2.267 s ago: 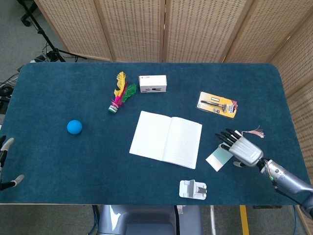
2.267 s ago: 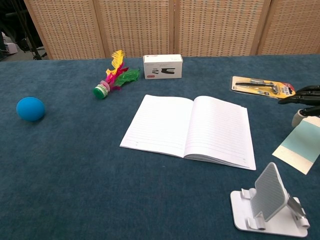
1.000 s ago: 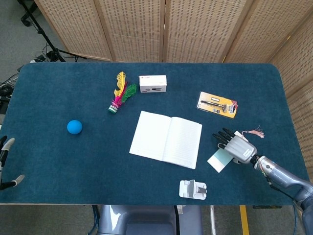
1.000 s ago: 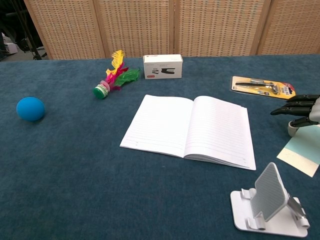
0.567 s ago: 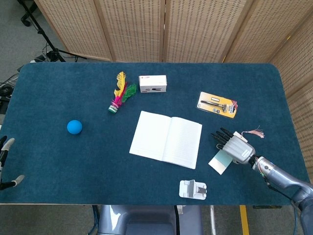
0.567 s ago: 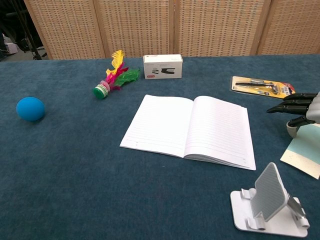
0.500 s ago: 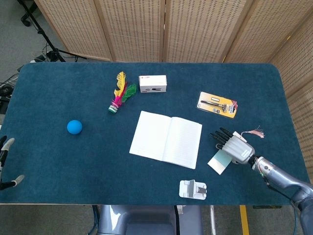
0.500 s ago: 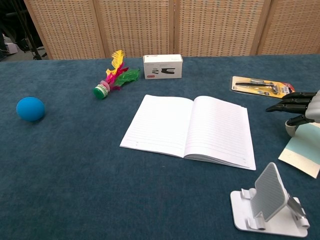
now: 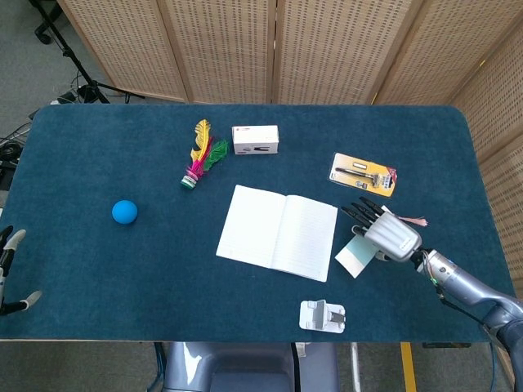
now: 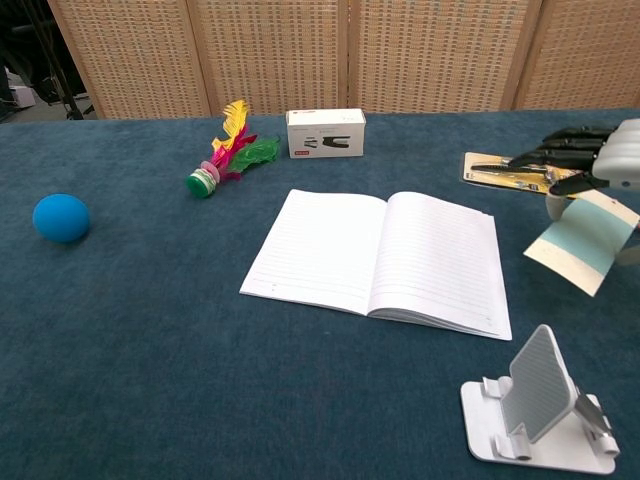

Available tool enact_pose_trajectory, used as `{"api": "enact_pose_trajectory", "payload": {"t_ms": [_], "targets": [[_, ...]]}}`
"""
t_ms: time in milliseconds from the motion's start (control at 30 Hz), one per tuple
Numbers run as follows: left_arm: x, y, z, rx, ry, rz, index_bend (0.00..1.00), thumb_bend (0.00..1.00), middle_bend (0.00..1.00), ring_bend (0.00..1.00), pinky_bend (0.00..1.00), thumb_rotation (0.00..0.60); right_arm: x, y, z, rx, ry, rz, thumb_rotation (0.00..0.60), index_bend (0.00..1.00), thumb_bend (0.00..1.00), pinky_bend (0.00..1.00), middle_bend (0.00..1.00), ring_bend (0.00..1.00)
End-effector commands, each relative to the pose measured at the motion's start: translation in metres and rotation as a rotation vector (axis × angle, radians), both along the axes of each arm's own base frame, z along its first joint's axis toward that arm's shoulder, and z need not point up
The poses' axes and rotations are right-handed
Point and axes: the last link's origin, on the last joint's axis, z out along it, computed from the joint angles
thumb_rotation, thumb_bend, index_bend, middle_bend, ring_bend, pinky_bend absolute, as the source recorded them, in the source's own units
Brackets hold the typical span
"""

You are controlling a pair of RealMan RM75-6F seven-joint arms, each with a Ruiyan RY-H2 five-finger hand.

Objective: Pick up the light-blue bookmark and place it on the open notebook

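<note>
Right hand: grips the light-blue bookmark, lifted off the table near its right edge, hanging below the fingers. Open notebook: lies to the hand's left, beside it. Left hand: at the table's left edge, empty.

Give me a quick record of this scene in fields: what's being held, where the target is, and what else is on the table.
held: light-blue bookmark, lifted off the table, in the right robot hand
target: open notebook, mid-table, nothing on it
left robot hand: at the table's left edge, holding nothing
other items: blue ball, feather shuttlecock, white box, packaged razor, white phone stand
</note>
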Motion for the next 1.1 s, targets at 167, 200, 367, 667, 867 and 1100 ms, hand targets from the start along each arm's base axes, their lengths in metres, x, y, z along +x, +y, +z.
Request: {"api": "enact_pose_trajectory", "payload": {"t_ms": [167, 200, 367, 667, 867, 1100], "targets": [[-0.001, 0.005, 0.001, -0.003, -0.007, 0.016, 0.00, 0.00, 0.00, 0.00, 0.00, 0.600, 0.062, -0.033, 0.014, -0.084, 0.012, 0.111, 0.600, 0.52, 0.16, 0.00, 0.02, 0.00], [-0.002, 0.006, 0.001, -0.003, -0.008, 0.020, 0.00, 0.00, 0.00, 0.00, 0.00, 0.600, 0.073, -0.038, 0.014, -0.094, 0.013, 0.123, 0.600, 0.52, 0.16, 0.00, 0.02, 0.00], [-0.002, 0.009, 0.002, -0.007, -0.017, 0.032, 0.00, 0.00, 0.00, 0.00, 0.00, 0.600, 0.128, -0.057, 0.008, -0.121, 0.013, 0.166, 0.600, 0.52, 0.17, 0.00, 0.03, 0.00], [-0.009, 0.022, 0.006, -0.017, -0.041, 0.081, 0.00, 0.00, 0.00, 0.00, 0.00, 0.600, 0.225, -0.061, -0.066, -0.065, 0.180, 0.384, 0.600, 0.52, 0.19, 0.00, 0.03, 0.00], [-0.015, 0.031, 0.008, -0.030, -0.056, 0.113, 0.00, 0.00, 0.00, 0.00, 0.00, 0.600, 0.250, -0.050, -0.117, -0.016, 0.244, 0.481, 0.600, 0.52, 0.25, 0.00, 0.03, 0.00], [-0.018, 0.035, 0.008, -0.040, -0.058, 0.136, 0.00, 0.00, 0.00, 0.00, 0.00, 0.600, 0.257, -0.050, -0.136, -0.006, 0.273, 0.519, 0.600, 0.52, 0.26, 0.00, 0.03, 0.00]]}}
